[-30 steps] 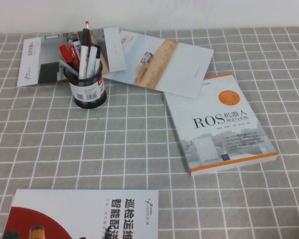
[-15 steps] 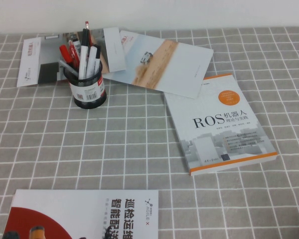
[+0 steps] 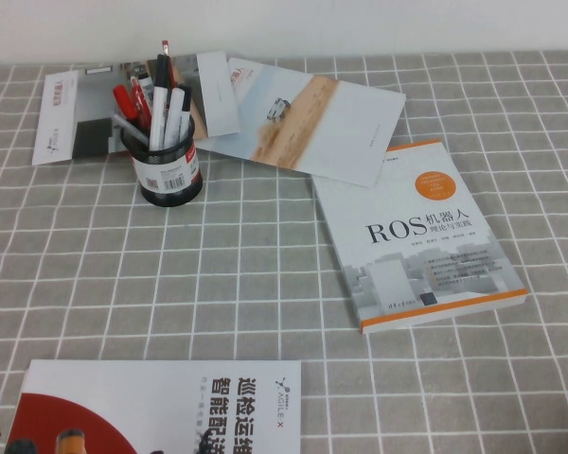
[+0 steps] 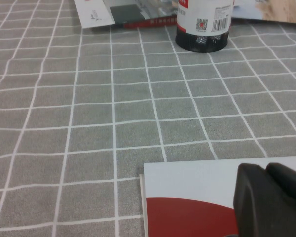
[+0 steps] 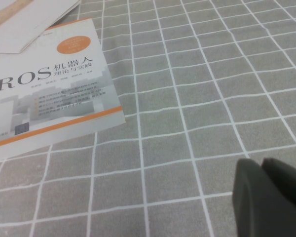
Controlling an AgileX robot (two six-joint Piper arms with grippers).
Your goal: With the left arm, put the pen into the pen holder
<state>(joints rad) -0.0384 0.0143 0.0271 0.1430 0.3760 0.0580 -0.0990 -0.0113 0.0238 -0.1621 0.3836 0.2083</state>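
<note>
Left pincer (image 4: pixel 266 197) edges into view; right pincer (image 5: pixel 269 197) cropped.

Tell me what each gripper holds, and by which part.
Nothing is held. The left gripper hangs over a booklet at the near table edge, the right gripper over bare cloth. The pen stands in the holder.

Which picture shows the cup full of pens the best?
The high view: the whole pen holder shows, with the pen standing inside. The left wrist view catches only its lower part, far from the left gripper. The right wrist view, beside the right gripper, misses it.
</note>
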